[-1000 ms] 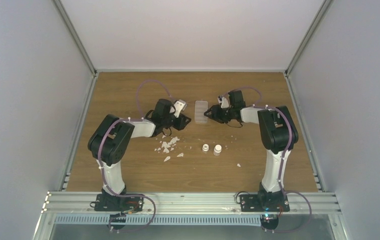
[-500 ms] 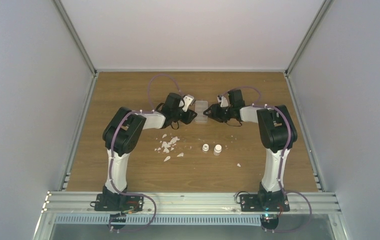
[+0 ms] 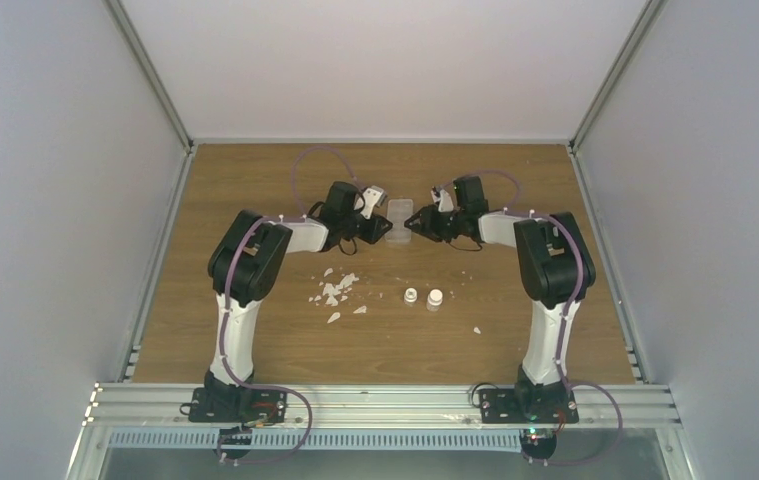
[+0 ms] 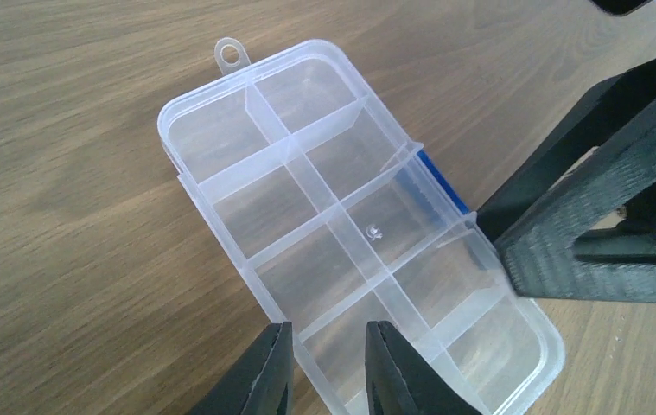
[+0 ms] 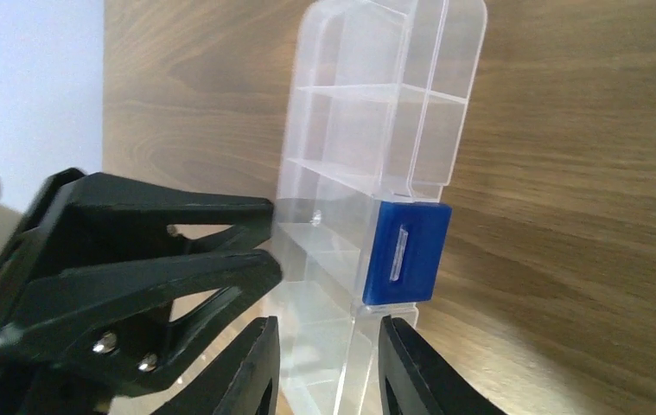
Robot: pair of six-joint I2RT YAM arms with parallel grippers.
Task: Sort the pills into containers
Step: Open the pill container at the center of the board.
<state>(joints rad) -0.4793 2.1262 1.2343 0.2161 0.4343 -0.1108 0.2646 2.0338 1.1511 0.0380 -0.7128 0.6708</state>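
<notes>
The left gripper (image 3: 386, 227) has swung in to the organiser box (image 3: 401, 214), and both sets of jaws have narrowed. Beyond the white vials (image 3: 435, 298), at frame centre, the box lies with its long axis running away from the bases. The right gripper (image 3: 414, 228) is opposite. Each straddles a long rim with its jaws part-closed; whether they pinch it I cannot tell.

Organiser box (image 5: 376, 173) end cut off at bottom edge; overhead, interior too small to tell

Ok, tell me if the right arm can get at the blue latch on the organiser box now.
Probably yes. The blue latch is on the side nearest the right gripper, whose open fingers sit just short of it; the left gripper is across the organiser box, out of the way.
</notes>
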